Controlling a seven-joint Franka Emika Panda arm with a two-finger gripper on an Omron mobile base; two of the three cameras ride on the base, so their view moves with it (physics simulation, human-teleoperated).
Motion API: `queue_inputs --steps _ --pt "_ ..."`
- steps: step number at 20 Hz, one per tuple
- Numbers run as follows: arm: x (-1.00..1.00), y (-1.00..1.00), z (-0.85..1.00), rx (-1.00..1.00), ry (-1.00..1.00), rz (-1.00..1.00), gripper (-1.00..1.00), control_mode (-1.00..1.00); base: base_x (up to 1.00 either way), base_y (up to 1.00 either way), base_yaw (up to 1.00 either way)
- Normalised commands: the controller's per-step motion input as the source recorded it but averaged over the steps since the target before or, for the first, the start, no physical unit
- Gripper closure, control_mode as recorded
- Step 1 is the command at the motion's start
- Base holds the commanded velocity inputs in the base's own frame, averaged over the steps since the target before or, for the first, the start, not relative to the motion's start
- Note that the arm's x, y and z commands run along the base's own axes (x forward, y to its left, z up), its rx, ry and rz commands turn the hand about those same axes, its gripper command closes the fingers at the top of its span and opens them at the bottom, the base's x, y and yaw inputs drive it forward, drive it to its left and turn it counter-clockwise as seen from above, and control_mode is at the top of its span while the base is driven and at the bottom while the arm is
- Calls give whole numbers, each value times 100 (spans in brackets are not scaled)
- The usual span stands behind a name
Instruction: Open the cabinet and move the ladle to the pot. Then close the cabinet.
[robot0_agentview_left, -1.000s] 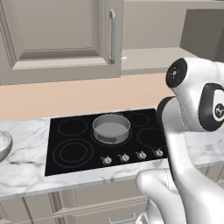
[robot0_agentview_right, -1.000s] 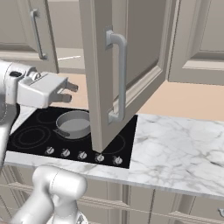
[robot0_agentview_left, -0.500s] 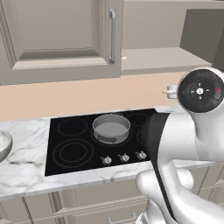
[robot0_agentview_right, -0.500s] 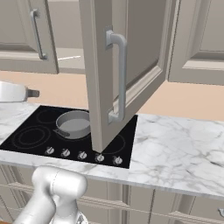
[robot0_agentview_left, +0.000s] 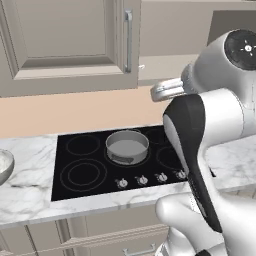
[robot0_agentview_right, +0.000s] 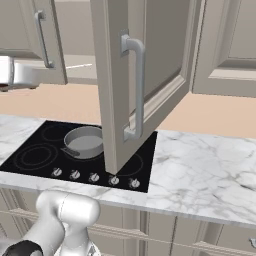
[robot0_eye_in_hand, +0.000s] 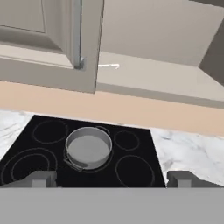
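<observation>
A: We see the cabinet (robot0_agentview_right: 150, 60) with its right door swung wide and the left door shut. The ladle (robot0_eye_in_hand: 108, 66) is a thin pale sliver on the open shelf, bowl hidden behind the door edge.

B: Agreed. The pot (robot0_agentview_left: 127, 146), short grey metal with straight sides, sits on the glossy black cooktop (robot0_agentview_left: 80, 170) set in the marble countertop (robot0_agentview_right: 200, 170).

A: Gripper (robot0_eye_in_hand: 111, 179) jaws stand wide apart, holding nothing, fingertips cut off. A rounded bowl (robot0_agentview_left: 4, 166) is clipped at the edge.

The ladle (robot0_eye_in_hand: 108, 66) lies in the cabinet (robot0_eye_in_hand: 166, 33), above the pot (robot0_eye_in_hand: 88, 147).
</observation>
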Motion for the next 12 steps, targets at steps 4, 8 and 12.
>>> queue_inputs --steps 4,8,12 --pt "96 53 0 12 7 36 -100 -100 0 0 0" --pt "84 28 -4 12 3 18 -100 -100 0 0 0" --pt "89 18 -10 11 2 7 -100 -100 0 0 0"
